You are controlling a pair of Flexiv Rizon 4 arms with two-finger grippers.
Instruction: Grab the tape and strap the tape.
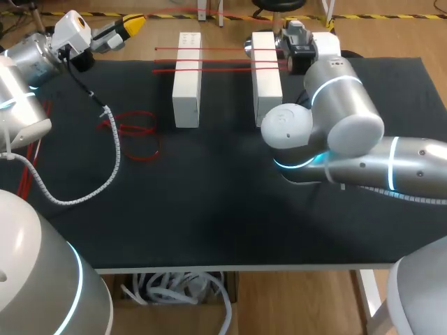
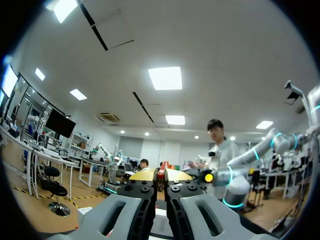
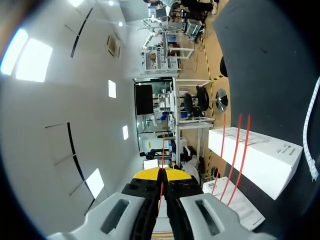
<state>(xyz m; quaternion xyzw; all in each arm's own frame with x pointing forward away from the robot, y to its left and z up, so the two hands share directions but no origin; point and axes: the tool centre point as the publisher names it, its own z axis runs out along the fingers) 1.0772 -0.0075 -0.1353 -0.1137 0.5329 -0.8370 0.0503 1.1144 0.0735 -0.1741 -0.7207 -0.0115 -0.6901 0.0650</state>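
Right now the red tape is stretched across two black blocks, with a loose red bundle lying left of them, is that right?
Not quite. The head view shows the blocks are white, not black. The red tape is stretched across them, and the loose red bundle lies left of them.

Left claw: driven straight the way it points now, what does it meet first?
Nothing close, as far as I can tell. The left claw points rightward beyond the table's far edge, behind the white blocks. Its wrist view shows only open room ahead. Height is unclear.
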